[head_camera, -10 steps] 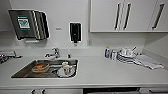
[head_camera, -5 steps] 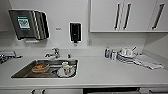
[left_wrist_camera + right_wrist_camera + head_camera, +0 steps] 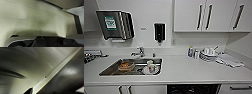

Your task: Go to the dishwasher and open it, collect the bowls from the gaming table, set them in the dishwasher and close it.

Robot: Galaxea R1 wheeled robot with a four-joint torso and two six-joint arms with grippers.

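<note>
I cannot tell how my grippers stand; the left wrist looks at a pale speckled surface, the right at a smooth, streaked one. Ahead, a white counter (image 3: 191, 71) holds a sink (image 3: 131, 67). The dishwasher's (image 3: 192, 89) dark opening sits beneath the counter edge.

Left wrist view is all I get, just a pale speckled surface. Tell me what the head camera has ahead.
Observer: A white counter with a steel sink set in it.
Operator: Say what lies in the sink.
Observer: An orange-brown item beside some white dishes.
Operator: Now report what is on the counter.
Observer: A stack of plates near the wall, to the right of the sink.
Operator: Check below the counter.
Observer: A dark recess to the right of the sink, with white cabinet fronts on either side; I cannot tell what it is.
</note>
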